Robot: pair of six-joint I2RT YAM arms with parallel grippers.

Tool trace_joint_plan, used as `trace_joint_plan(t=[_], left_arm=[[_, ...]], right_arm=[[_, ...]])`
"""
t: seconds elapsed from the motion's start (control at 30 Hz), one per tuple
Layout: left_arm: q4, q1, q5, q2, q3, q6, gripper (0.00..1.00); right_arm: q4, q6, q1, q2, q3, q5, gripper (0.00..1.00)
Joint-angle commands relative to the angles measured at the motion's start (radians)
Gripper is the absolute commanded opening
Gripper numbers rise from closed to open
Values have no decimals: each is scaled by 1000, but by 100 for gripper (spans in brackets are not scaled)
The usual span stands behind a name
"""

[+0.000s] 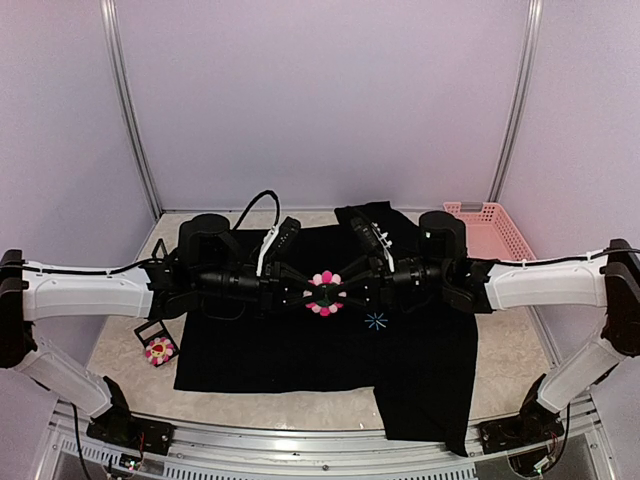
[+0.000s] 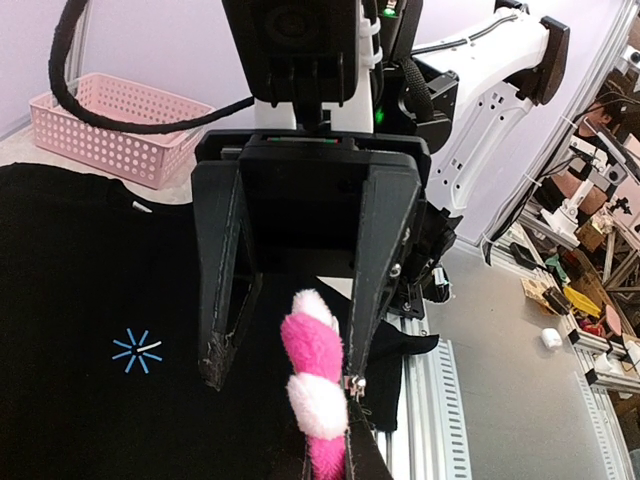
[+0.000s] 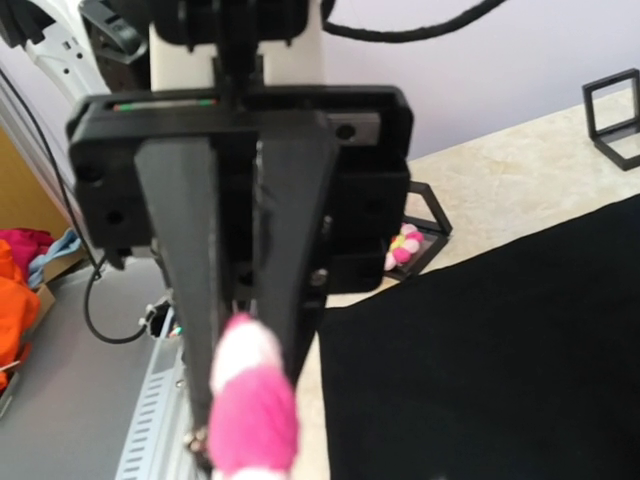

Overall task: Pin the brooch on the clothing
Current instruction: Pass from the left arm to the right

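The brooch (image 1: 324, 294), a plush flower with pink and white petals, hangs above the middle of the clothing (image 1: 260, 350), a black T-shirt spread on the table. My left gripper (image 1: 305, 295) is shut on the brooch from the left. In the left wrist view the brooch (image 2: 312, 370) stands edge-on. My right gripper (image 2: 285, 365) faces it, jaws apart on either side. One of its fingers (image 2: 370, 300) touches the small metal clasp (image 2: 352, 383); the other stands clear. The right wrist view shows the left fingers (image 3: 290, 250) pressed together on the blurred brooch (image 3: 250, 410).
A blue starburst mark (image 1: 376, 320) lies on the shirt just right of and below the grippers. A second flower brooch (image 1: 158, 350) sits in a black box off the shirt's left edge. A pink basket (image 1: 490, 228) stands at the back right.
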Motion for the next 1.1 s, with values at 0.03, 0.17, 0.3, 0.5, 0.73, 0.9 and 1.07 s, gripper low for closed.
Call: trace_joint_plan(t=[0.03, 0.17, 0.3, 0.5, 0.73, 0.9, 1.07], left_arm=[[38, -9, -2, 2, 18, -6, 0], [50, -10, 1, 5, 18, -12, 0], [50, -10, -1, 8, 17, -14, 0], [53, -12, -11, 6, 16, -14, 0], [32, -7, -66, -2, 13, -10, 0], [0, 11, -108, -28, 8, 17, 19], [-30, 24, -142, -65, -10, 61, 42]], right_arm=[[22, 12, 27, 54, 39, -25, 42], [31, 20, 34, 70, 42, -29, 35], [51, 33, 38, 80, 40, -39, 27], [57, 46, 40, 86, 36, -29, 1], [93, 76, 39, 85, 19, -16, 0], [103, 100, 28, 53, -12, 55, 0], [152, 148, 11, 17, -54, 134, 0]])
